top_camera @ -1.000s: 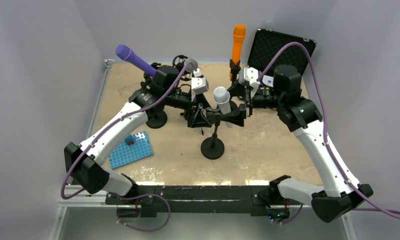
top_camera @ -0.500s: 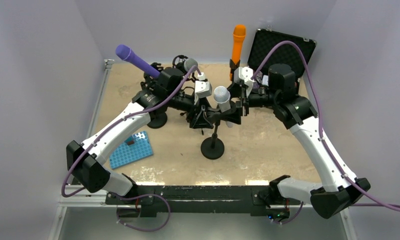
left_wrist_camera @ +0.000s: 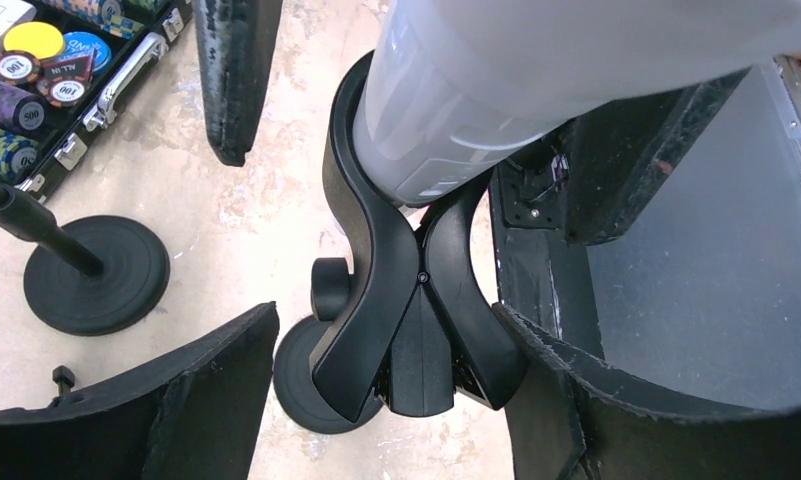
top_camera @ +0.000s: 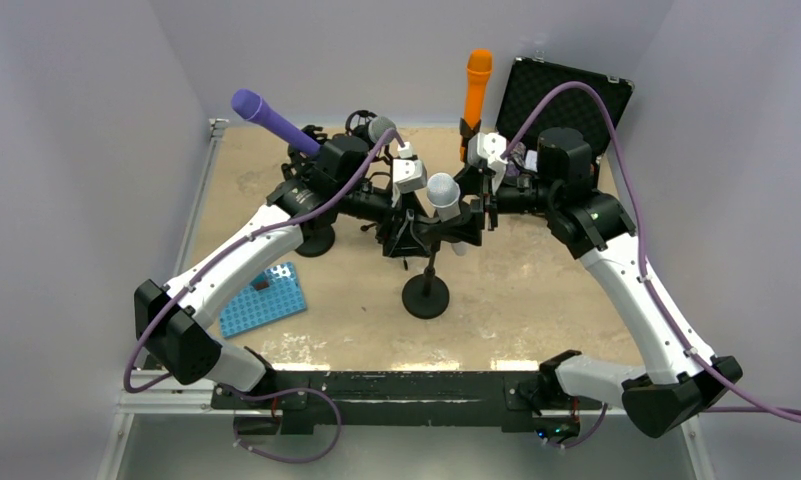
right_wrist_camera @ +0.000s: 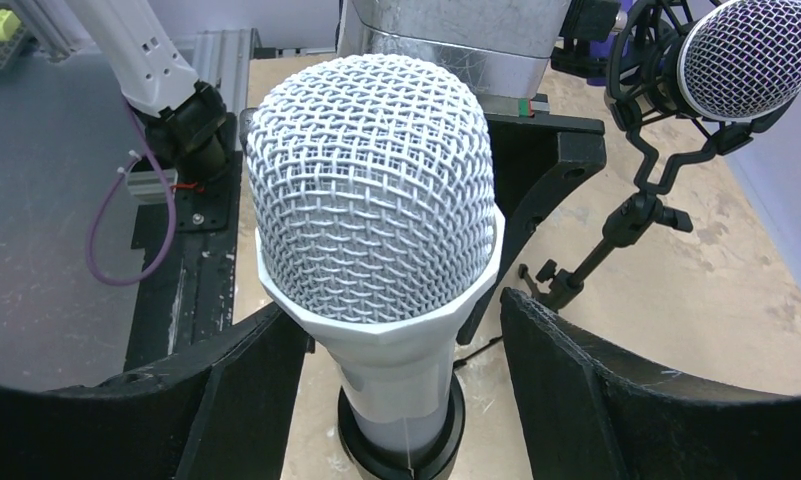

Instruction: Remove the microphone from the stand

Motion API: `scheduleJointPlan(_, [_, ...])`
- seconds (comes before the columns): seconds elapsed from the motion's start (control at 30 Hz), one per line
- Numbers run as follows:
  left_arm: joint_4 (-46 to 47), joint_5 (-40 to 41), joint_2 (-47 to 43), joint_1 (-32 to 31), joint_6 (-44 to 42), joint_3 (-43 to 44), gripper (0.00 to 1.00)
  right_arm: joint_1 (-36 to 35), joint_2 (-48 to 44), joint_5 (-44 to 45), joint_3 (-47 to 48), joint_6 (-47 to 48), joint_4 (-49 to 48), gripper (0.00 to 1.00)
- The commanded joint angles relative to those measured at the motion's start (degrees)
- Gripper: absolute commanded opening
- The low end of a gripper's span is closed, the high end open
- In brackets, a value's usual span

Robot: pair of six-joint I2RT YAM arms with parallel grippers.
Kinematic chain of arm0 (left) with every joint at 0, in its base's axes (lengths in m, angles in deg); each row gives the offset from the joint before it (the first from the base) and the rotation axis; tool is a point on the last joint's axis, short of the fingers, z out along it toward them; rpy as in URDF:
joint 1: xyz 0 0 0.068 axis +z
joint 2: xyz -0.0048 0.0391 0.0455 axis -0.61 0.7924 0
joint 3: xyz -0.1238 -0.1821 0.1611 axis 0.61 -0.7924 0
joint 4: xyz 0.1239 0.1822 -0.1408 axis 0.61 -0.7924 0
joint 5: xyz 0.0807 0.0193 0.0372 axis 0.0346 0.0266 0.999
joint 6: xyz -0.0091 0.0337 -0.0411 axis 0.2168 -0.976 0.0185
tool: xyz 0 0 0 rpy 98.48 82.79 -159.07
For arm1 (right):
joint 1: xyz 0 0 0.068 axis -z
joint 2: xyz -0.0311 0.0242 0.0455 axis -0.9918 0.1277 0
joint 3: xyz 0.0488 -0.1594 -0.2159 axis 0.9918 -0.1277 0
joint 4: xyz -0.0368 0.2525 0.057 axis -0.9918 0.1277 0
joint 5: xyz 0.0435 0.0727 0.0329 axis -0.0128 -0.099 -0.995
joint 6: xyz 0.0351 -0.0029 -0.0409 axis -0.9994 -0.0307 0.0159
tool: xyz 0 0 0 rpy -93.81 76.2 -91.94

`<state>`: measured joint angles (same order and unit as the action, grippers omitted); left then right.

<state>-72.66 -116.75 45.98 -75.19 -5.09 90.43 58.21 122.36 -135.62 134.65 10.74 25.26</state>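
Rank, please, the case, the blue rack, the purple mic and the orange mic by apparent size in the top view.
1. Case, even though partly hidden.
2. Blue rack.
3. Purple mic and orange mic: these look close, and their differing tilt leaves the order unsure.

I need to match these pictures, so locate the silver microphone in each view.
Top external: silver microphone at centre, between both arms.
Left wrist: its grey body along the top edge, right of centre.
Right wrist: its mesh head fills the centre.
Shared landmark: the black stand holding it.
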Motion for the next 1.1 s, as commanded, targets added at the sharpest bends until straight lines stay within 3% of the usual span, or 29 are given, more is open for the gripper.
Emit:
scheduleJointPlan(0.0, [3.0,0.8,0.0,-0.3,1.3,2.2,0.79,-0.4,-1.0,0.6,0.5,-0.8,-2.4,0.72])
scheduleJointPlan(0.17, [1.3,0.6,0.1,-0.2,-0.3,2.1,0.7,-0.5,-1.1,0.6,0.5,-0.8,-2.4,0.72])
scheduleJointPlan(0.27, [1.6,0.0,0.2,-0.2,0.0,2.1,0.59,-0.5,-1.1,0.8,0.2,-0.8,-2.6,0.72])
scheduleJointPlan(0.37, [2.0,-1.7,0.3,-0.3,0.5,2.5,0.34,-0.6,-1.1,0.7,-0.1,-0.9,-2.8,0.69])
scheduleJointPlan(0.43, [2.6,-1.8,0.2,-0.2,0.7,2.4,0.01,-0.6,-1.0,0.6,0.0,-1.1,-2.9,0.65])
scheduleJointPlan(0.57, [3.4,-1.8,0.0,-0.2,1.0,1.5,0.0,-0.7,-0.9,0.6,0.1,-1.2,-3.0,0.42])
scheduleJointPlan(0.67, [3.5,-1.8,-0.2,-0.3,0.9,0.8,0.0,-0.7,-0.8,1.1,0.9,-1.2,-2.9,0.02])
scheduleJointPlan(1.07, [2.3,-0.7,-1.2,-0.2,-0.4,-1.1,0.0,-0.7,-1.2,0.6,10.3,-3.1,-2.4,0.0])
